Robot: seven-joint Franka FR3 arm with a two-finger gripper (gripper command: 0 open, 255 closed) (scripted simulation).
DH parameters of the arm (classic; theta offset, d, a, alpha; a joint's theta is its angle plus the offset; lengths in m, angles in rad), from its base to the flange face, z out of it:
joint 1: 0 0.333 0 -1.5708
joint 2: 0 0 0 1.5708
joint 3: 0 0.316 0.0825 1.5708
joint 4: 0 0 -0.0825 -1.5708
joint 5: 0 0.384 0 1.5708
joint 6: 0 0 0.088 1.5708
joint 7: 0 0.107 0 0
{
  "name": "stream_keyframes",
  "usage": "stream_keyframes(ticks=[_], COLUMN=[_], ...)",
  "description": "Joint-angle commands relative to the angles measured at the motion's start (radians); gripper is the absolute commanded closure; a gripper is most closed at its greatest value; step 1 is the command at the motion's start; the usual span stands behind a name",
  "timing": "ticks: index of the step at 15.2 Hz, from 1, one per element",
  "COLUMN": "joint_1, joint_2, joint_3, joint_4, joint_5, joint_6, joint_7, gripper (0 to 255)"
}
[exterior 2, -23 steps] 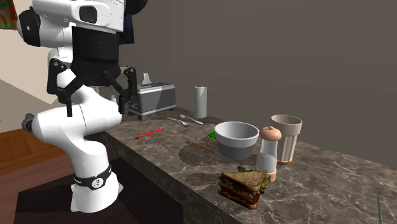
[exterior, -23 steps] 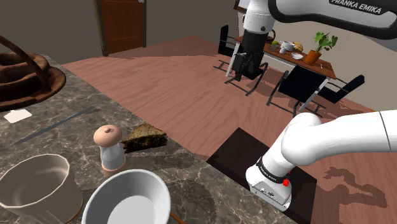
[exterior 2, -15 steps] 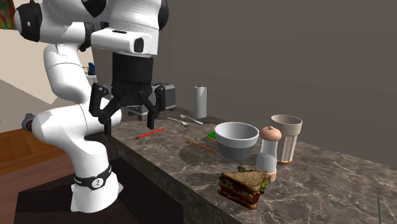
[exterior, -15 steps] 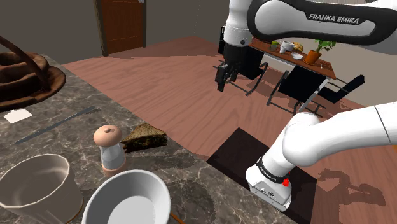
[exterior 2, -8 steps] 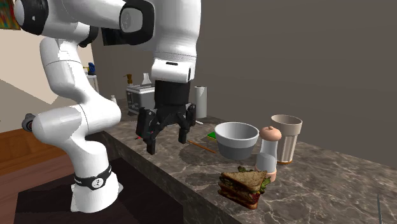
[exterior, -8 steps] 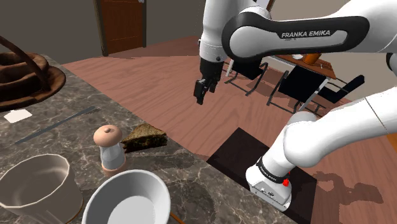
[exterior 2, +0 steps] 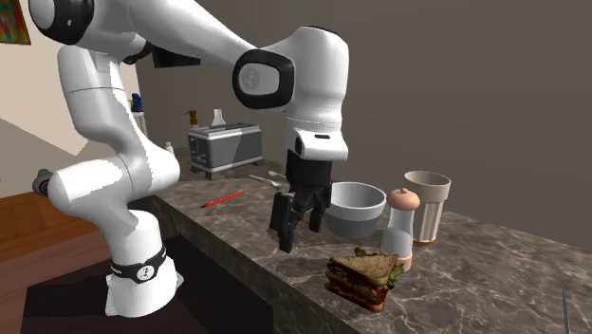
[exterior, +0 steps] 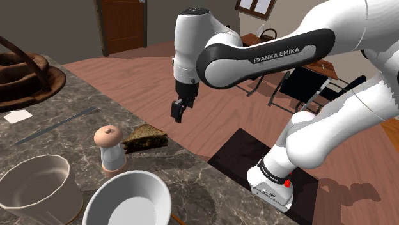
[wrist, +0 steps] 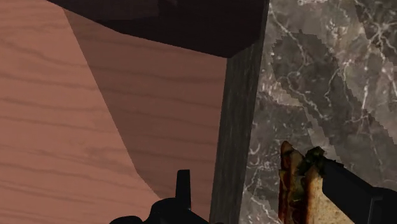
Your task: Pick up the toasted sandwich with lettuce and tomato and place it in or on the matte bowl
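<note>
A triangular toasted sandwich (exterior 2: pixel 363 276) with green lettuce and red filling lies at the counter's front edge, and shows as a dark wedge (exterior: pixel 146 138) in the shoulder view. The pale matte bowl (exterior 2: pixel 353 208) stands behind it, beside a pepper mill (exterior 2: pixel 401 230); the shoulder view has this bowl (exterior: pixel 128 199) near its bottom edge. My black gripper (exterior 2: pixel 302 228) hangs open over the counter's edge, a short way to the sandwich's left in the second exterior view, holding nothing. In the wrist view the gripper (wrist: pixel 261 184) straddles the counter's edge, with the sandwich (wrist: pixel 298 184) just inside one finger (wrist: pixel 356 194).
A beige cup (exterior 2: pixel 426 206) stands behind the mill. A toaster (exterior 2: pixel 226 148), a spoon (exterior 2: pixel 271 176) and a red pencil (exterior 2: pixel 223 198) lie further along the marble counter (exterior 2: pixel 474 285). A wooden basket (exterior: pixel 25 77) stands at the shoulder view's left. The black stand (exterior: pixel 256 163) sits on wooden floor.
The arm has swung down and across from above the floor towards the counter's edge, bringing the gripper close to the sandwich. Its fingers stayed apart; nothing on the counter moved.
</note>
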Motion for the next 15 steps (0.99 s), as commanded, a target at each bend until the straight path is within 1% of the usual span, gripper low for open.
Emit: stream_keyframes(ticks=[1,7,8,15], joint_1=[0.012,0.047,0.051,0.049], joint_2=[0.059,0.246,0.264,0.319], joint_3=[0.027,0.101,0.106,0.103], joint_4=[0.019,0.097,0.106,0.062], joint_5=[-0.011,-0.084,-0.093,-0.130], joint_6=[0.047,0.161,0.170,0.262], joint_7=[0.016,0.080,0.087,0.113], gripper=[0,0,0,0])
